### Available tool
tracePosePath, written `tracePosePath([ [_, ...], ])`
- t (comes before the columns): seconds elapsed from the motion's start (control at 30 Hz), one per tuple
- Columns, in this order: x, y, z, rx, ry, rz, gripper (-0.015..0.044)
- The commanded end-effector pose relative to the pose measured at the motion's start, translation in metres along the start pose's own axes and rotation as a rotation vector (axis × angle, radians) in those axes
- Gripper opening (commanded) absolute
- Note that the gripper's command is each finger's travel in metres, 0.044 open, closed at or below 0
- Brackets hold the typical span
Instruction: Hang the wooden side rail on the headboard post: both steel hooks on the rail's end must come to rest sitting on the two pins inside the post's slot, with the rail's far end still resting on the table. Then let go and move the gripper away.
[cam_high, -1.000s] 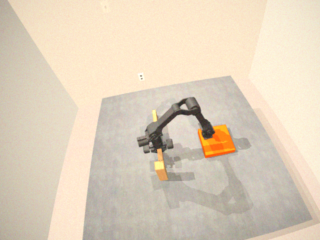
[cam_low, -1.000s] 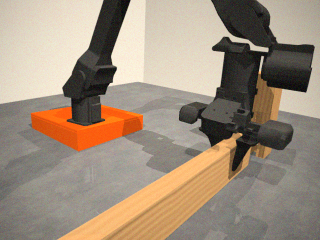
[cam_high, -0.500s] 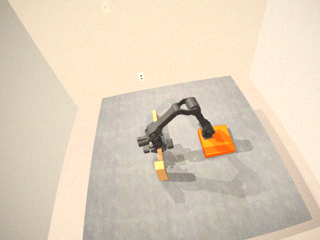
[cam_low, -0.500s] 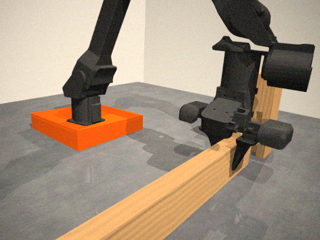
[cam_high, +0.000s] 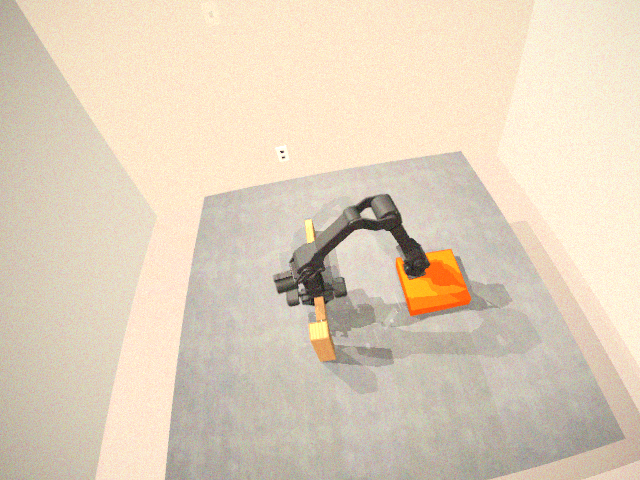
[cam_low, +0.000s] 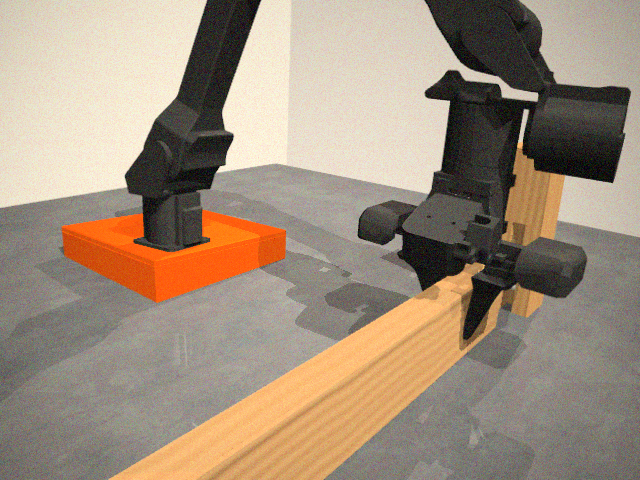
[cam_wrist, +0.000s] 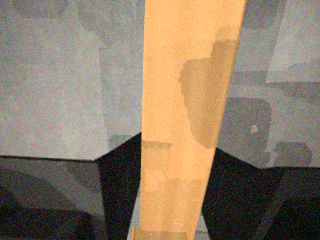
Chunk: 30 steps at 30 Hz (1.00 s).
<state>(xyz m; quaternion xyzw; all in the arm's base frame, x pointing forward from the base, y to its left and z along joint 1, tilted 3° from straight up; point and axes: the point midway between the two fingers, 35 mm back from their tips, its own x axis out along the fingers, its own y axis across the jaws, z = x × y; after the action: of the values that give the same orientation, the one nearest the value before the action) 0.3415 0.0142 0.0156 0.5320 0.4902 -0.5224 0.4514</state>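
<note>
The wooden side rail (cam_high: 310, 231) (cam_low: 330, 377) (cam_wrist: 185, 100) runs lengthwise under my gripper (cam_high: 316, 295) (cam_low: 447, 310) (cam_wrist: 166, 138), which is shut on it close to its post end, one finger on each side. That end appears slightly above the table in the exterior view. The upright headboard post (cam_high: 322, 343) (cam_low: 524, 196) stands just beyond the rail's end, roughly in line with it, with a narrow space between them. The steel hooks, the slot and the pins are hidden, so whether the hooks touch the pins cannot be told. The far end's contact with the table is unclear.
The arm's base stands on an orange block (cam_high: 439, 304) (cam_low: 206, 276), to one side of the rail. The arm arches from it over to the rail. The grey table top (cam_high: 413, 403) (cam_low: 103, 392) carries shadows of the arm, post and rail.
</note>
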Motion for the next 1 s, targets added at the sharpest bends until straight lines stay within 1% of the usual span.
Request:
tracePosePath([
  [0.0, -0.0087, 0.0036, 0.0000, 0.009, 0.001, 0.022, 0.0000],
  [0.97, -0.0135, 0.0035, 0.0000, 0.009, 0.001, 0.022, 0.0000],
])
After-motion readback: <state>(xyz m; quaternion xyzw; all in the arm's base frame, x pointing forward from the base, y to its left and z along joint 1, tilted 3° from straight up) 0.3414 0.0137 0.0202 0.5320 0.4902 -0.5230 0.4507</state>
